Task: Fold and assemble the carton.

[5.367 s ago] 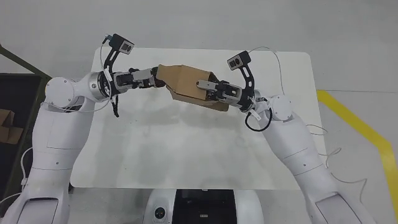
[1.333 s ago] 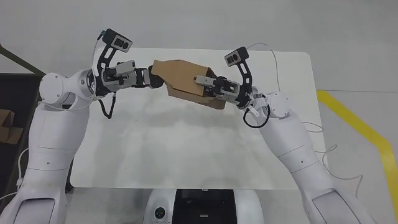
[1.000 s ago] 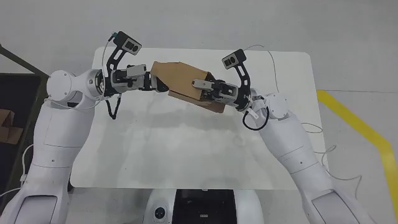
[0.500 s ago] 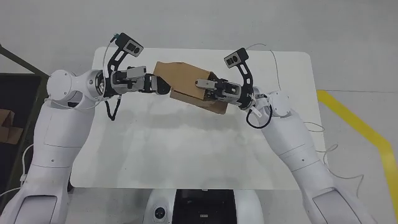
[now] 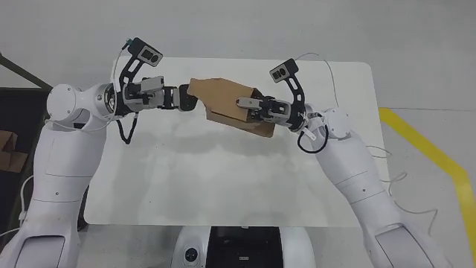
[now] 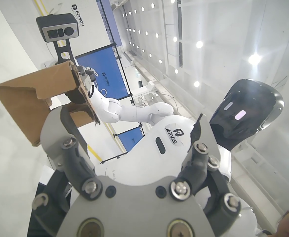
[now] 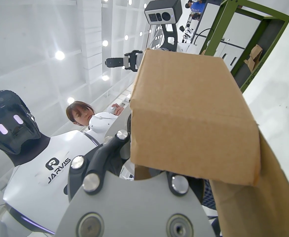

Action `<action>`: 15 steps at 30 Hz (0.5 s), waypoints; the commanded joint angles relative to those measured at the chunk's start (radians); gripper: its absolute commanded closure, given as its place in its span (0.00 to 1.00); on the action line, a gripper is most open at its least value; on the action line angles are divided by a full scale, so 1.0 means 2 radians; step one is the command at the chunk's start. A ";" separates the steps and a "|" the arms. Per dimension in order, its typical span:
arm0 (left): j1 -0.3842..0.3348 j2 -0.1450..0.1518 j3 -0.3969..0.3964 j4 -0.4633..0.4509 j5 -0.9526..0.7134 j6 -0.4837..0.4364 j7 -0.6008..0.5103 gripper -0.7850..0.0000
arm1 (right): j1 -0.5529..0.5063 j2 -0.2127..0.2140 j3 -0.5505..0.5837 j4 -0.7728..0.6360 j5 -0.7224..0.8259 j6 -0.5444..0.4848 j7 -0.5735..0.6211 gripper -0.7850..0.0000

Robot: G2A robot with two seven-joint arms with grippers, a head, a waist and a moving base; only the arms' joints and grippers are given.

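Carton (image 5: 223, 97): brown cardboard, up off the table (image 5: 186, 186), hanging tilted between the two arms over its far half.
Shape: popped out into a box-like sleeve with creased edges and flat panels, from where I stand.
Right gripper (image 5: 251, 106): closed on the carton's wall at the end nearest it. One finger lies along the outside of the top panel and the other is tucked behind the cardboard. It looks to be carrying the whole weight.
Left gripper (image 6: 129, 122): fingers (image 6: 204, 135) spread wide with nothing between them, sitting right at the carton's other end. One finger is just beside a ragged flap edge; I cannot tell whether it touches.
Done so far: I'd judge the flat blank has been opened up and squared.
Left to do: the ends. A loose flap hangs at the right gripper's end. The end facing the left gripper looks partly folded but not closed, so the flaps there need pushing in and tucking.
Progress: roughly midway, I'd guess.
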 commanded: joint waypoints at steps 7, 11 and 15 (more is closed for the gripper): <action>-0.003 0.002 0.001 0.004 0.005 0.027 -0.009 0.00 | 0.014 0.002 0.000 0.011 -0.005 0.010 0.036 1.00; -0.011 0.002 0.017 0.007 0.012 0.047 -0.021 0.00 | 0.017 0.002 -0.002 0.009 -0.007 0.010 0.044 1.00; -0.018 0.002 0.027 0.008 0.017 0.052 -0.027 0.00 | 0.016 0.003 -0.003 0.008 -0.006 0.010 0.048 1.00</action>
